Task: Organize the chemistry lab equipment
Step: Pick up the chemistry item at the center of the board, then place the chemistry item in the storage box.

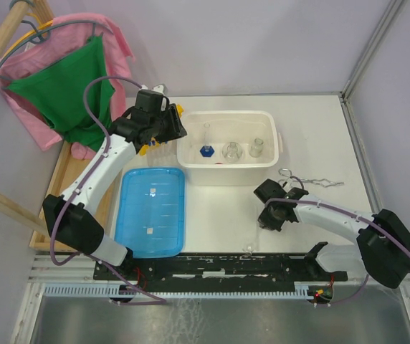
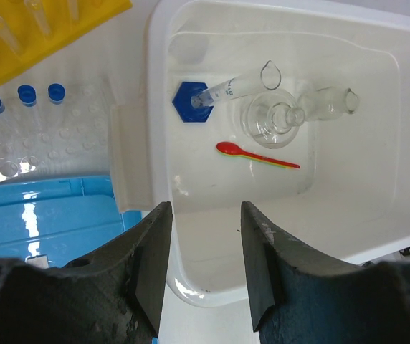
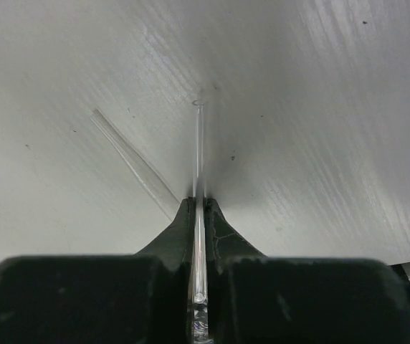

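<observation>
The right hand [image 3: 198, 206] pinches a thin clear rod [image 3: 199, 143]; the rod's long axis runs straight ahead of the fingers, over the white surface [image 3: 320, 107]; the white tub [image 1: 191, 154] lies far and left; the left hand [image 2: 203, 244] hangs spread above it; pale walls behind.

Nothing really readable here, tbh. The only print I can spot is some tiny blue graduation marks on the clear cylinder [image 2: 226, 87] standing in the white tub [image 2: 377, 208], around 11 o'clock on the tub's floor. They're way too small to make out.
</observation>
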`<state>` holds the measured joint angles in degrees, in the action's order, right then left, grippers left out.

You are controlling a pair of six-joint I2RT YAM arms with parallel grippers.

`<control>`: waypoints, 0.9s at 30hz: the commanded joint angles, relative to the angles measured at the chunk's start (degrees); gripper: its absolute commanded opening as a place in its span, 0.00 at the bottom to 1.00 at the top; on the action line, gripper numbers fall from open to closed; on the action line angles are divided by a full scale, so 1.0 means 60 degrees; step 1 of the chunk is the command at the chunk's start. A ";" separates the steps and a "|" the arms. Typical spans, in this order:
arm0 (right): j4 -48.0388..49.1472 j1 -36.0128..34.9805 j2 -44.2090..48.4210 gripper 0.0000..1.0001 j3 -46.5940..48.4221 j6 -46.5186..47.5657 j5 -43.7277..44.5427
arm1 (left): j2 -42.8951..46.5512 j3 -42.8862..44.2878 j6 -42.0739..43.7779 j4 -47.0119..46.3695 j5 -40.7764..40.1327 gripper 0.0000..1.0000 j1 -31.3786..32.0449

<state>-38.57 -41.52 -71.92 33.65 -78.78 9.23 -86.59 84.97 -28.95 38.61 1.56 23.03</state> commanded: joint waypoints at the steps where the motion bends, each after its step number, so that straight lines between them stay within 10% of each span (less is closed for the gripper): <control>1: -0.0692 -0.0020 0.0108 0.02 0.0396 -0.0009 0.0672 | 0.0369 0.0014 -0.0215 -0.0444 -0.0087 0.50 0.0071; 17: -0.8271 -0.0031 0.2551 0.01 0.6794 0.1540 0.5257 | -0.0229 0.1101 -0.0255 -0.0305 -0.0317 0.50 0.0076; 27: -0.1398 -0.0010 -0.0096 0.07 0.8522 1.2464 0.6915 | -0.0950 0.2036 -0.0077 -0.0054 -0.0176 0.50 0.0078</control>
<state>-69.06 -41.50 -61.21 80.66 -38.09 46.57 -90.45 92.09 -28.95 39.07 0.49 23.29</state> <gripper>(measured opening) 0.071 0.505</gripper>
